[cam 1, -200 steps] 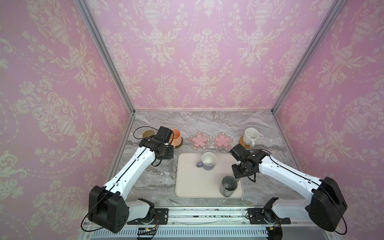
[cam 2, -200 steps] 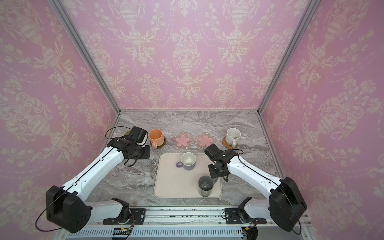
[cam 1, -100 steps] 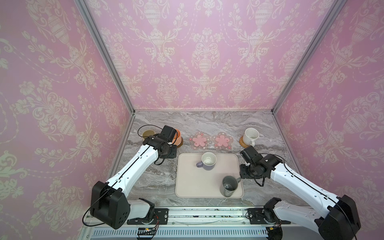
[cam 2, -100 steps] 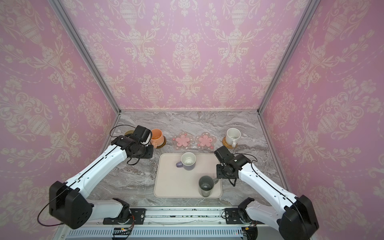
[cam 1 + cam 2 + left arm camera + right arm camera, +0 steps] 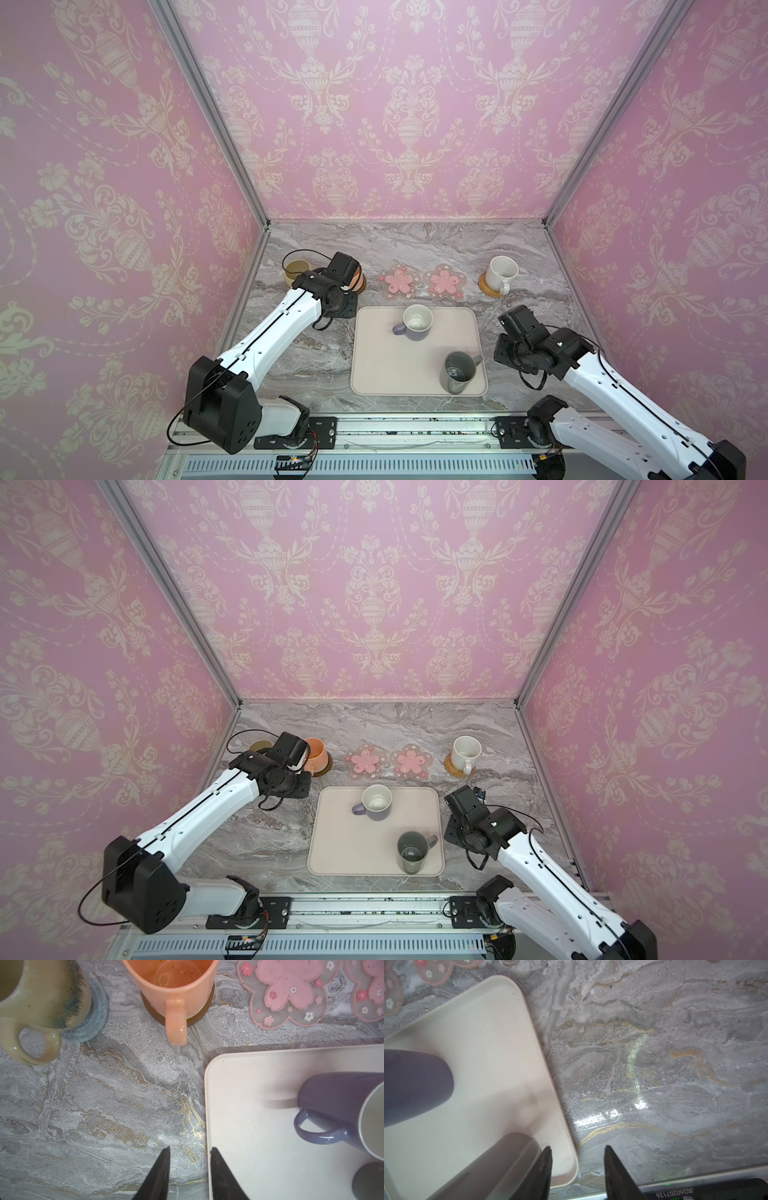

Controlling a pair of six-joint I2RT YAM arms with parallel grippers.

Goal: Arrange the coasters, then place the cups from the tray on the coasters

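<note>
Setting: booth walls in pink damask wallpaper (image 5: 407,124); floor of the booth is a grey marble tabletop (image 5: 415,249) with gold veining.
Tray: cream tray (image 5: 374,365) lies flat at the middle front of the tabletop, between the two arms.
Cups on tray: lavender mug (image 5: 415,322) stands upright near the far edge. The dark grey mug (image 5: 457,370) stands upright at the near right corner. The two are well apart.
Coaster row, left end: beyond the tray, the olive-yellow mug (image 5: 41,991) sits on the blue-grey woven coaster (image 5: 97,1018). Beside it, the peach-orange mug (image 5: 172,987) sits on the dark brown disc coaster (image 5: 199,1018).
Coaster row, middle: first pink flower coaster (image 5: 398,280) and second pink flower coaster (image 5: 444,282) lie just beside each other, both bare.
Coaster row, right end: white speckled mug (image 5: 500,272) sits on the tan rattan coaster (image 5: 486,286).
Left gripper: left gripper (image 5: 190,1149) is released, fingers parted with only marble between them, just beside the tray's left edge.
Right gripper: right gripper (image 5: 577,1148) is released and grasps nothing, poised over the tray's right rim, with the dark grey mug just beside one finger.
</note>
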